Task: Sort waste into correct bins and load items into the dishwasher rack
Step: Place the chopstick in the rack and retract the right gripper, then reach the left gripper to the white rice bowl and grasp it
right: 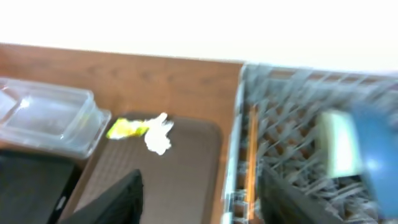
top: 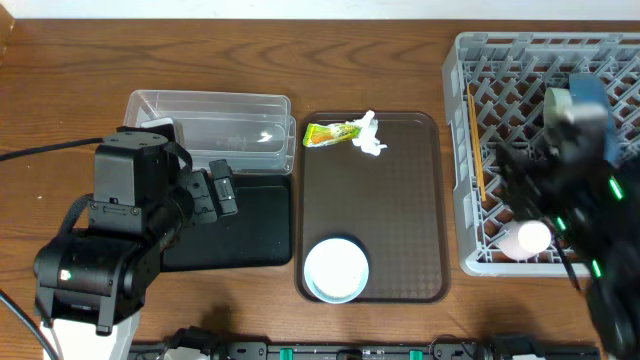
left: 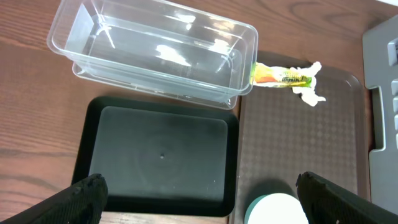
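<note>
The yellow-green wrapper [top: 328,133] and white tissue [top: 371,136] lie touching at the far end of the brown serving tray [top: 400,210]; both show in the left wrist view [left: 280,75] [left: 309,92]. A bowl, white inside with a blue-green rim [top: 336,269], sits at the tray's near end. The clear tub [top: 210,125] and black tray [top: 245,230] lie to the left. The grey rack [top: 470,200] holds chopsticks [top: 477,150], a pink cup [top: 530,238] and a blue bowl [top: 590,92]. My left gripper [left: 199,199] is open over the black tray's far edge. My right gripper [right: 205,199] is open and empty at the rack's left wall.
The right arm [top: 565,190] hangs blurred over the rack. The left arm's body [top: 110,240] covers the table's front left. A pale blurred item [right: 339,143] stands beside the blue bowl in the rack. No rice grains can be made out.
</note>
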Robot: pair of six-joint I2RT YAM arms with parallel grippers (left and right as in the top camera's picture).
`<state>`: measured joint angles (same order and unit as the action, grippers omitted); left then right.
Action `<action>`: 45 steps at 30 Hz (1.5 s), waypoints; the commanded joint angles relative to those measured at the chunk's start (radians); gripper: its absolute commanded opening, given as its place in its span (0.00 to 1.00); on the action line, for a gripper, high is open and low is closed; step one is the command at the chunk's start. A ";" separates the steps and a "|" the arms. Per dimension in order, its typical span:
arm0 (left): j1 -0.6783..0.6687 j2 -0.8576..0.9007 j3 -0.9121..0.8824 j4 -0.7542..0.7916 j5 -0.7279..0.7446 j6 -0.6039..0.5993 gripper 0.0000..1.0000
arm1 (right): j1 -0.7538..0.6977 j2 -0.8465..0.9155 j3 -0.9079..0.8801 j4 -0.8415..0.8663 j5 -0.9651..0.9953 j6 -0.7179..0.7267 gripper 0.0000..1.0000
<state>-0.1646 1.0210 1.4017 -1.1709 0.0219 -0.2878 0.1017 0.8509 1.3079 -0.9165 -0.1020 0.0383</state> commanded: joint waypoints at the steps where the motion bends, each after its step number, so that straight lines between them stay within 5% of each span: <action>1: 0.005 -0.002 0.010 -0.003 -0.012 0.002 1.00 | 0.002 -0.114 0.003 -0.013 0.137 -0.010 0.63; 5: 0.005 -0.002 0.010 -0.003 -0.011 0.001 1.00 | 0.002 -0.207 0.003 -0.019 0.190 -0.010 0.68; 8: 0.005 -0.002 0.010 -0.003 -0.008 0.001 1.00 | 0.002 -0.234 0.003 -0.019 0.189 -0.010 0.99; 25: -0.053 0.062 0.010 -0.029 0.135 0.051 0.99 | 0.003 -0.236 0.003 -0.023 0.188 -0.010 0.99; 38: -0.496 0.376 -0.072 -0.003 0.128 -0.050 0.88 | 0.003 -0.236 0.003 -0.023 0.188 -0.010 0.99; 45: -0.669 0.554 -0.197 0.177 0.113 -0.185 0.80 | 0.003 -0.236 0.003 -0.023 0.188 -0.010 0.99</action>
<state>-0.7807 1.5131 1.2568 -1.0428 0.1505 -0.3931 0.1017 0.6125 1.3098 -0.9390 0.0795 0.0334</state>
